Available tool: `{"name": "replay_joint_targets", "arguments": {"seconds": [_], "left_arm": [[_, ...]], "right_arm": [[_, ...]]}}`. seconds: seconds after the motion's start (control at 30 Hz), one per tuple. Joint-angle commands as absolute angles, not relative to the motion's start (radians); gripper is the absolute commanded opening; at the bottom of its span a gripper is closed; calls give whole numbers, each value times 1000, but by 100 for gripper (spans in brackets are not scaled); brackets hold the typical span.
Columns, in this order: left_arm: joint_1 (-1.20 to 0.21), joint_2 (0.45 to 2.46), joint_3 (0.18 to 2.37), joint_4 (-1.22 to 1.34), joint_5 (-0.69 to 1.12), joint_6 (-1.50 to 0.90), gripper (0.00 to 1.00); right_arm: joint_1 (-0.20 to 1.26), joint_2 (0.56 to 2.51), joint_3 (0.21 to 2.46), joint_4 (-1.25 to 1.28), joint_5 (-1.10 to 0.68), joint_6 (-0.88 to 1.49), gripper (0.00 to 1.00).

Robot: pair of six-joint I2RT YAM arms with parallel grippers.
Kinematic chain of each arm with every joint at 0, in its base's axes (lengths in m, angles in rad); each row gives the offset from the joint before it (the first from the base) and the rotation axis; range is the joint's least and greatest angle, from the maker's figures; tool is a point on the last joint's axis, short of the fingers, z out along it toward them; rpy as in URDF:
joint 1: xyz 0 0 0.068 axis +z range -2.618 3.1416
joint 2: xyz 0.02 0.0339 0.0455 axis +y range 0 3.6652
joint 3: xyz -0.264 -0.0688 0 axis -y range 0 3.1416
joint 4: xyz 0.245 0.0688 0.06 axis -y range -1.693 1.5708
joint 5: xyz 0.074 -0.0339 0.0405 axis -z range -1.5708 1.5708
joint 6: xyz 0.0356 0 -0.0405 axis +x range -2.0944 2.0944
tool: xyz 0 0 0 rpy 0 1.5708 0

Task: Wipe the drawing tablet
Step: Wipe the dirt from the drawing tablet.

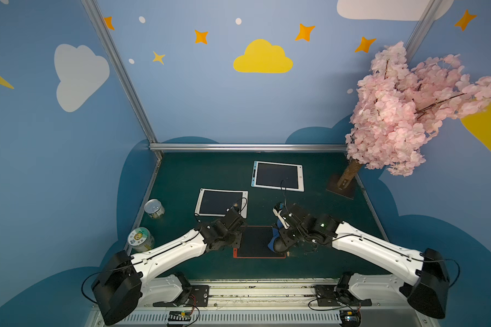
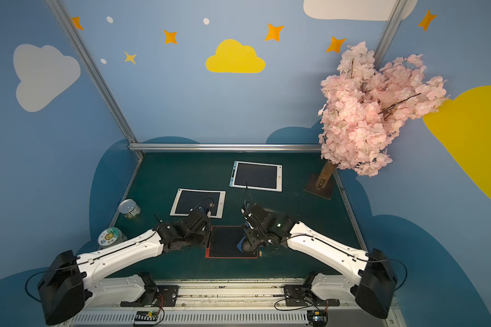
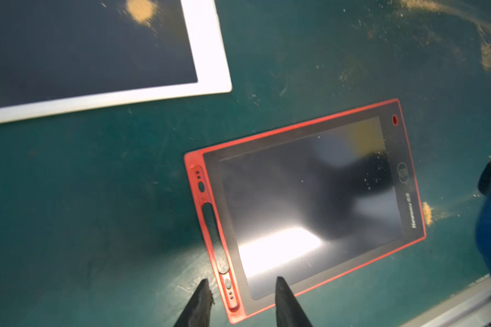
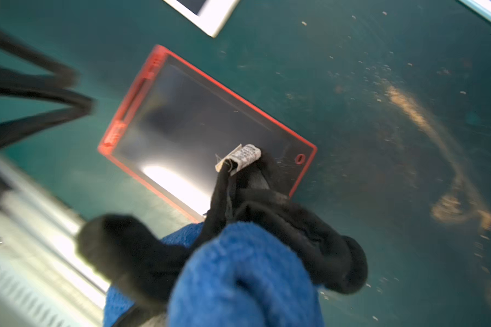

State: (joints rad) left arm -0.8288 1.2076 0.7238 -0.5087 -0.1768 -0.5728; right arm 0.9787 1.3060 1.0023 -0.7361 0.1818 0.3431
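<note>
The drawing tablet [image 1: 254,240] [image 2: 226,240], red-framed with a dark screen, lies flat on the green mat near the front. My left gripper [image 3: 241,283] [image 1: 239,240] is open, its two black fingers straddling the tablet's [image 3: 309,198] slotted red edge near a corner. My right gripper [image 1: 282,236] is shut on a blue and black cloth [image 4: 238,269] [image 1: 277,245], which rests on the tablet's [image 4: 196,119] opposite end near its round button. The cloth's white label [image 4: 240,157] lies on the screen. The cloth hides the right fingers.
A white-framed tablet [image 1: 221,202] lies behind the left gripper, and a light-blue-framed one [image 1: 277,176] sits farther back. Two cans [image 1: 154,208] [image 1: 140,239] stand at the left edge. A pink blossom tree [image 1: 345,182] stands back right. Sandy dust [image 4: 408,113] streaks the mat.
</note>
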Motion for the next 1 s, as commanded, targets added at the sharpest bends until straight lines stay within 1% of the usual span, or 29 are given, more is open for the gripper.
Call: {"name": "replay_joint_targets", "arguments": {"seconds": [0.0,0.13,0.27,0.4,0.5,0.6,0.77,0.9,0.97], "left_arm": [[-839,1212,702,-529,-234,-583,38],[-848,1272,687,-516,-261,-589,38],[-848,1380,698,-510,-284,-592,36],[-853,1482,722,-493,-287,-594,27],[-854,1510,719,-467,-281,-596,19],[-854,1522,720,-466,-284,-595,15],[-856,1529,712,-461,-283,-595,12],[-856,1532,701,-448,-279,-600,12],[-856,1534,701,-449,-278,-602,12]], "right_arm": [[1015,1381,1086,-811,289,333,0],[1055,1464,1143,-807,271,324,0],[1065,1516,1180,-809,268,316,0],[1066,1547,1201,-801,238,304,0],[1079,1570,1215,-807,223,296,0],[1092,1596,1219,-810,230,291,0],[1089,1625,1176,-741,163,286,0],[1057,1671,1130,-664,43,282,0],[1040,1703,1117,-652,17,280,0]]}}
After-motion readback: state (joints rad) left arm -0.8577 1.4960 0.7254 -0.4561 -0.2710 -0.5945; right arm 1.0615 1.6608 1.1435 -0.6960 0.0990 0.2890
